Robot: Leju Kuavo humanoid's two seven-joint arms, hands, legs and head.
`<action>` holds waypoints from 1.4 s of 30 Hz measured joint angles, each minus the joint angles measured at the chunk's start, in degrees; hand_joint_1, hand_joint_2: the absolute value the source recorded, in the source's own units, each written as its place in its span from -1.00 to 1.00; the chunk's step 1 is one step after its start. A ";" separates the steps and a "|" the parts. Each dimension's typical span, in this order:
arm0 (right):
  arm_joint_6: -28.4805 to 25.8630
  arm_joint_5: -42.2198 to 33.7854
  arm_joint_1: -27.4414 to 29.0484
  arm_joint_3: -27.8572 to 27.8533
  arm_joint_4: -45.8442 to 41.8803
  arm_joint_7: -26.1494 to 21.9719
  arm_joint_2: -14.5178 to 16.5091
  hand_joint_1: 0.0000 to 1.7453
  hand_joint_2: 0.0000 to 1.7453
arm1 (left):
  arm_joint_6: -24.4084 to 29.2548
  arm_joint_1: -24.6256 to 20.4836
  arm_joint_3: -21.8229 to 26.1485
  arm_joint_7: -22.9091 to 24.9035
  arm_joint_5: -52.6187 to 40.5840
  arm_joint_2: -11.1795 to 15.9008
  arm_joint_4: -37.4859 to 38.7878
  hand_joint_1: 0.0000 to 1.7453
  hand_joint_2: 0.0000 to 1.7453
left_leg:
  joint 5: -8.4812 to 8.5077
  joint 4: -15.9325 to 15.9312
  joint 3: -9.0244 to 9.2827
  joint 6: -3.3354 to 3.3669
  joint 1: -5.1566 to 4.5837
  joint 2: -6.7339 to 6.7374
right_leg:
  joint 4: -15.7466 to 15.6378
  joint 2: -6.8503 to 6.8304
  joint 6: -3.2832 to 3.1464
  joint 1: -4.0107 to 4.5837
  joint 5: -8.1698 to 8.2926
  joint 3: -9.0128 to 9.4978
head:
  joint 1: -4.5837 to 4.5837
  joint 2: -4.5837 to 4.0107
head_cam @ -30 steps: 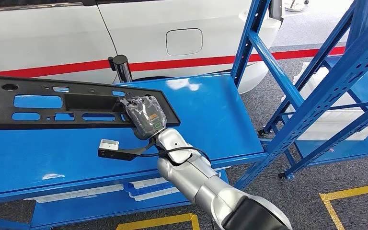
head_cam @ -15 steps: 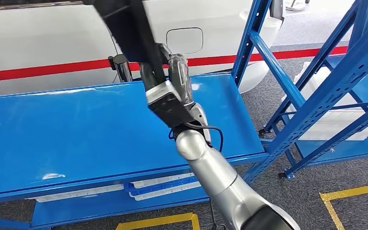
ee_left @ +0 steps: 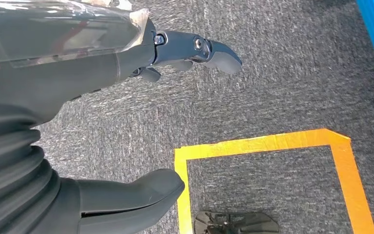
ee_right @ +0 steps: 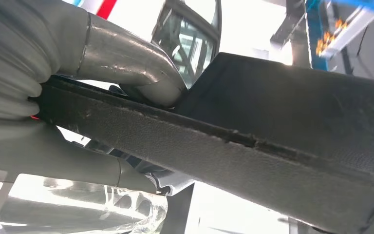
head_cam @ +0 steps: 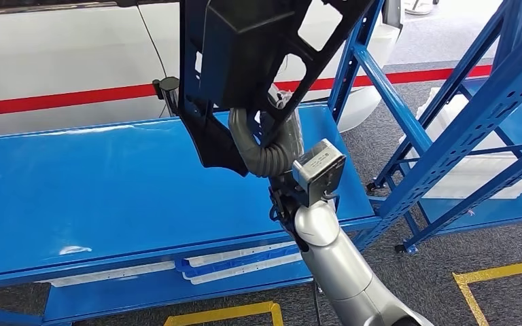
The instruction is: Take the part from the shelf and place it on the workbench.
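Part [head_cam: 245,47], top centre of the head view: black throughout, matt, with a rough grainy edge in the right wrist view. Right hand [head_cam: 268,146], centre of the frame: grey ribbed cover; arm below it silver with a black cable. Workbench [head_cam: 109,197], left and centre: glossy bright blue. Shelf [head_cam: 448,129], right side: blue uprights with rows of small punched holes. Car [head_cam: 75,61], upper left: white body with one red stripe. Floor [head_cam: 421,285], lower right: speckled grey carpet with yellow tape lines. Left hand [ee_left: 126,73], upper left of the left wrist view: dark grey fingers, clear shiny film over its back.
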 joint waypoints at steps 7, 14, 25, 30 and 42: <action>1.16 -0.42 0.63 1.35 -2.08 1.19 -1.43 1.00 1.00 | -0.11 0.00 0.96 0.05 0.76 0.00 0.00 -1.00 1.00 | -0.11 0.05 0.02 0.15 -0.14 -0.03 | -0.05 -0.01 0.02 -0.26 0.01 0.02 | 0.01 0.00; 1.31 -0.59 1.27 1.75 -2.55 1.35 -2.16 1.00 1.00 | -0.33 0.02 1.55 -0.09 1.14 0.07 0.00 -1.00 1.00 | -0.42 0.35 0.01 0.74 -0.62 -0.04 | -0.09 -0.01 0.44 -0.88 -0.01 0.11 | 0.00 0.00; 1.93 0.00 2.59 2.05 -3.24 1.40 -3.73 1.00 1.00 | -1.31 -0.04 1.58 -0.35 0.78 -0.19 0.00 -1.00 1.00 | 0.87 -0.63 0.16 2.50 -0.70 0.51 | 16.03 -0.26 0.53 -0.73 -7.40 -5.88 | 0.23 0.00; 1.86 0.07 3.20 2.11 -3.80 -0.03 -4.13 1.00 1.00 | -1.45 -0.03 1.57 -1.06 0.16 -0.53 0.00 -1.00 1.00 | 1.34 0.14 -0.44 1.07 -0.73 0.27 | 1.51 -0.38 0.74 -0.43 -2.32 2.01 | 0.21 0.00; 0.32 2.25 6.82 1.35 -5.03 -2.81 -4.98 1.00 1.00 | -2.39 0.06 1.54 -2.46 -0.29 -0.67 0.04 -1.00 1.00 | -6.17 9.77 0.43 -0.06 -0.38 0.27 | 1.83 -0.48 -2.95 0.28 1.72 -2.89 | 0.05 0.00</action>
